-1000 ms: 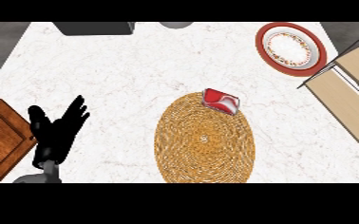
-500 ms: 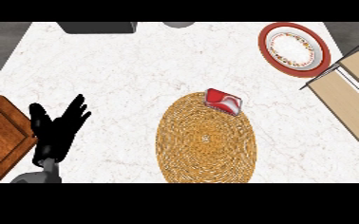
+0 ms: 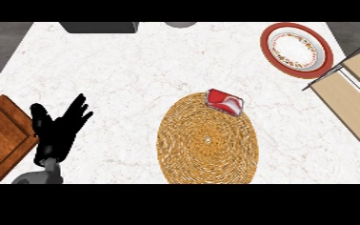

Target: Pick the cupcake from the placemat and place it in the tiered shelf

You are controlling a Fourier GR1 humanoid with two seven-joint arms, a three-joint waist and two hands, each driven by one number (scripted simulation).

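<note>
We see the cupcake (image 3: 225, 102) on the placemat (image 3: 207, 145) — far edge, nearer the tiered shelf (image 3: 340, 94). The left robot hand (image 3: 60, 126) rests empty (fingers apart).

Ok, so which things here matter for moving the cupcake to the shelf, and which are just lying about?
For the job: cupcake, placemat, tiered shelf, left robot hand.
Lying about: plate, wooden board, dark grey box.
</note>
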